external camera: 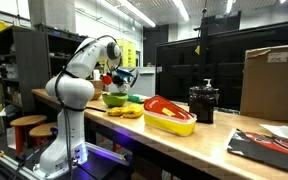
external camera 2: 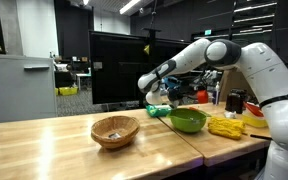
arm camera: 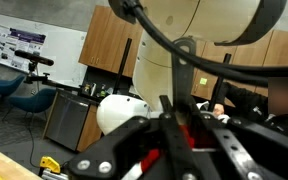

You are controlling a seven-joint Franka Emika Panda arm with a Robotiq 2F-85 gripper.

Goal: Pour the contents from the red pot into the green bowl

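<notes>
gripper (external camera: pixel 114 77) pinched shut on small red toy pot (external camera: pixel 106 74), held up near round lime-green bowl (external camera: pixel 114 98) on wooden bench (external camera: pixel 184 142). over it or just beside it, can't tell. wrist cam looks sideways at room, so wrist prob tilted. judge: pour step underway. next: get rim over bowl, tip w/o spilling. contents not visible.

Tabletop (external camera 2: pixel 34 145) lies bare around the woven bowl (external camera 2: pixel 115 131), giving free passage there. The end effector (external camera 2: pixel 157 97), closed on the red pot (arm camera: pixel 189 130), fills the air over the green bowl (external camera 2: pixel 187 121); beside it a yellow item (external camera 2: pixel 224 126), red-and-yellow basin (external camera: pixel 171 116) and black jug (external camera: pixel 202 103) block the surface.
</notes>
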